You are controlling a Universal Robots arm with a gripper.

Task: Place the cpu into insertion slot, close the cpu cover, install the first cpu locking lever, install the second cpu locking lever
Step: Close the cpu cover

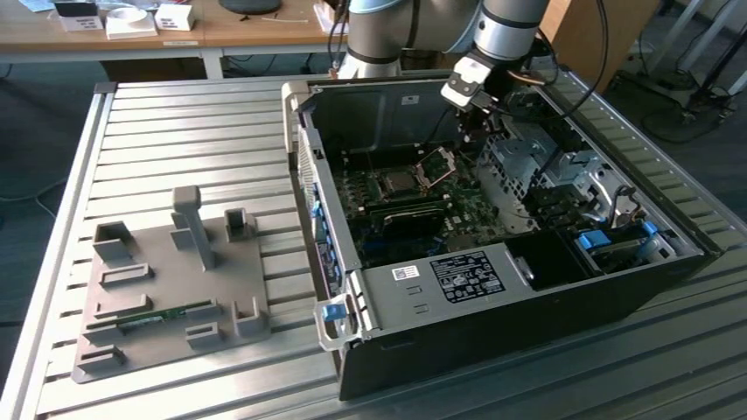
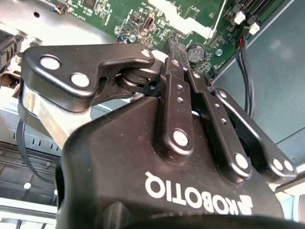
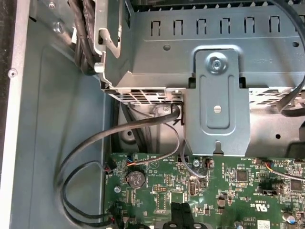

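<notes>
- CPU (image 1: 397, 182): grey square, apparently seated in the insertion slot (image 1: 379, 176); CPU cover (image 1: 436, 164) tilted open beside it.
- Handling, judged: light, rigid, with a delicate underside; best taken by opposite edges.
- End effector (image 2: 180, 66): above the motherboard (image 3: 228, 191), apart from the slot; pressed together on nothing.

The motherboard (image 3: 214, 186) is green, the cage (image 3: 190, 47) plain grey. The cover (image 1: 438, 164) shows coppery silver; the case (image 1: 526, 315) is black, the table (image 1: 187, 131) ribbed silver-grey.
</notes>
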